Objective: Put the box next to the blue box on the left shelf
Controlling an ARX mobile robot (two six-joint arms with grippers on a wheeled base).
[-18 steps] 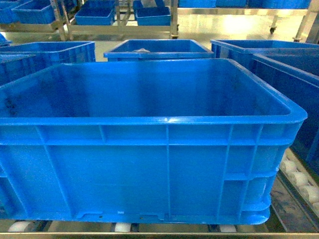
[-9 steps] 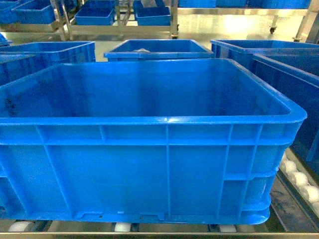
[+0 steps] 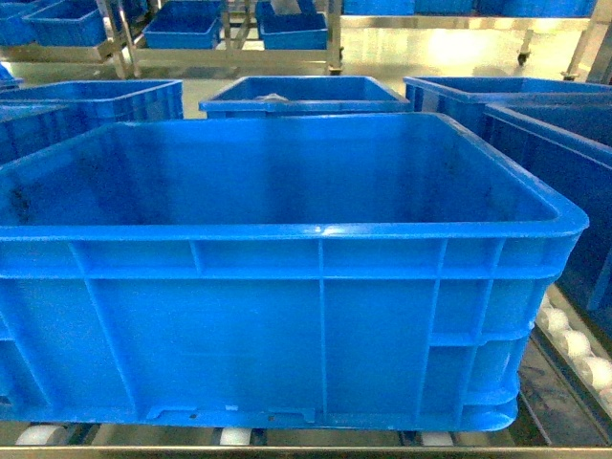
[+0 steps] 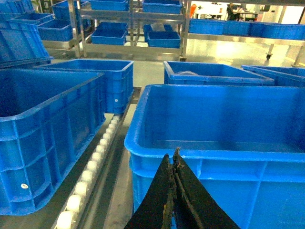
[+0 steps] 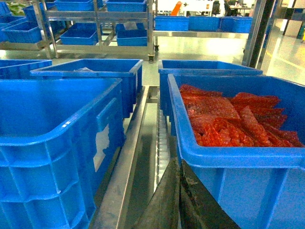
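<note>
On the far left of the left wrist view sits a neighbouring blue crate [image 4: 45, 138], resting on the left shelf [image 4: 97, 157], whose lane of white rollers runs away from the camera between that crate and the box [image 4: 224, 143]. The box fills the head view too [image 3: 287, 325]: empty, upright, its near wall square to the robot and its long axis running left to right, with white rollers showing under its near edge.

The left gripper [image 4: 174, 191] points at the box's near-left corner, just below the rolled rim; its jaws look pressed together with nothing between them, close to the wall, though contact cannot be told.

Right of the box, across another roller lane, stands a crate of red bags [image 5: 238, 119]. The right gripper [image 5: 178, 200] sits low in front of that crate's near wall, with the box off to its left; its jaws also appear closed and empty.

Judging from this, the box already lies beside the left crate, and the left arm is nearer for any final nudge leftward.
</note>
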